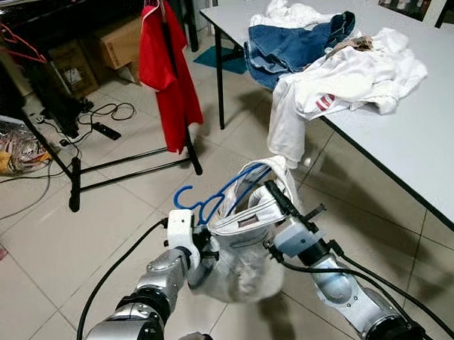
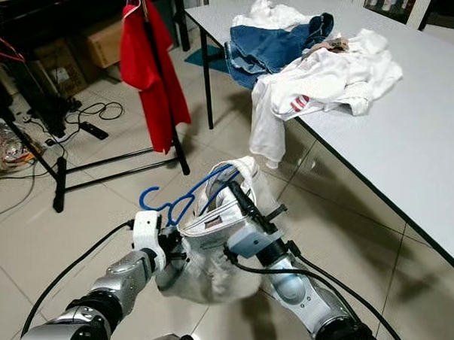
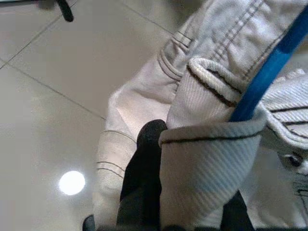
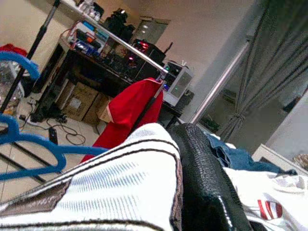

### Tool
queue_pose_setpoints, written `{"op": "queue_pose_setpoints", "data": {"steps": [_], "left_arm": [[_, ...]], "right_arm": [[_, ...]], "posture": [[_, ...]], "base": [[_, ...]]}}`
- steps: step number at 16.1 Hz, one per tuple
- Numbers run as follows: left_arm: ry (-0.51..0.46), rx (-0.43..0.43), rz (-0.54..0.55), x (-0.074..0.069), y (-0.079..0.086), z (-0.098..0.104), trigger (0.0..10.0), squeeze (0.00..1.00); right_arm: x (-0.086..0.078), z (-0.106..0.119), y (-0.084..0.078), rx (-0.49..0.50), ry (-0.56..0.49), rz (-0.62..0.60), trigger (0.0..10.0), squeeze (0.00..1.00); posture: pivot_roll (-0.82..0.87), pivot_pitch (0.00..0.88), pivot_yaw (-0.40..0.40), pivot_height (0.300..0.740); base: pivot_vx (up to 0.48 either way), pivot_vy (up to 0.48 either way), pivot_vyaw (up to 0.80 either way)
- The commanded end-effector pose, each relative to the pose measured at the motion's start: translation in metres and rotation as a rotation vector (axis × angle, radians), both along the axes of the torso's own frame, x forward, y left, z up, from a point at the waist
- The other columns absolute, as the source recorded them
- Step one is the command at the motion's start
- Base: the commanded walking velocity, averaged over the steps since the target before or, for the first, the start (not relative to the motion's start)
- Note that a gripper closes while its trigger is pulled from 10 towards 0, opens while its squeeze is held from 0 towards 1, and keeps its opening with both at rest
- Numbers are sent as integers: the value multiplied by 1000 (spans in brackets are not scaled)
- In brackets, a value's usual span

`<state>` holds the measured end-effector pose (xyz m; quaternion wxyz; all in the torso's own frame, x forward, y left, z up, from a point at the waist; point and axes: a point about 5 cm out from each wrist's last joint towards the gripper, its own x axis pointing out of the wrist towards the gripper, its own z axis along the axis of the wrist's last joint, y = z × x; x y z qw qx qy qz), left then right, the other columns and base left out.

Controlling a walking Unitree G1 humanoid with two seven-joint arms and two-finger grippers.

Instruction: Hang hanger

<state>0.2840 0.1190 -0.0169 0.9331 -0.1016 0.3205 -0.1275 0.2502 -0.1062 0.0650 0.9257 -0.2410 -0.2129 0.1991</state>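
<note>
White garment on blue hanger, both grippers clamped.

Glossy blue plastic hanger, ribbed white cloth garment, shiny tiled floor

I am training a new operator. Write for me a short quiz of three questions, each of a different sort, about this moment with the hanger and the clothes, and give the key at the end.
1. True or false: the blue hanger is already hooked on the clothes rack.
2. Multiple choice: what hangs on the rack now? A) blue jeans B) a red shirt C) a white towel
3. Fill in: the left gripper and the right gripper are both shut on the ______.

Key:
1. False. The hanger sits inside the white garment, held between the two grippers above the floor.
2. B. The jeans lie on the table.
3. white garment
</note>
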Motion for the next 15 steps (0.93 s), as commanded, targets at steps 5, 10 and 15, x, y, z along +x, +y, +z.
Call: {"op": "queue_pose_setpoints", "data": {"steps": [5,10,15], "left_arm": [[-10,37,37,-3,9,-3,10000,0],[-48,16,125,6,13,5,10000,0],[-289,101,119,29,11,35,10000,0]], "right_arm": [[11,33,0,114,-111,42,10000,0],[16,61,2,157,-225,52,10000,0],[14,69,2,134,-269,64,10000,0]], "posture": [[14,0,79,740],[12,0,81,740],[8,0,83,740]], "base": [[0,0,0],[0,0,0],[0,0,0]]}}
